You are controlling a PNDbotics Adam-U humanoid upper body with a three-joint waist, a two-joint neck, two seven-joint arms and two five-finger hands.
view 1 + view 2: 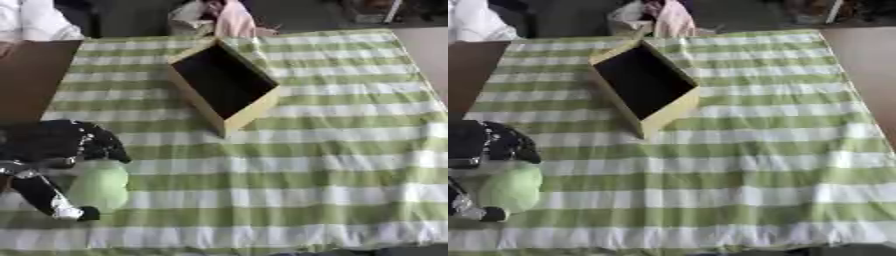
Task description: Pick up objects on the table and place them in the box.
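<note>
Near left, black left hand (54, 165) curled around a pale green rounded object (99, 186), thumb below it and fingers over its top, on the green-and-white checked cloth (332, 165), farther off at centre, tilted yellow box (229, 85) with dark interior, well apart from the hand, no readable writing.

A green-and-white checked cloth (332, 150), a pale yellow box (249, 112) with black inside, a light green object (101, 187).

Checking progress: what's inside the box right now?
The box shows only a dark, bare-looking interior; its near wall may hide a strip. The green object is at the left hand.
</note>
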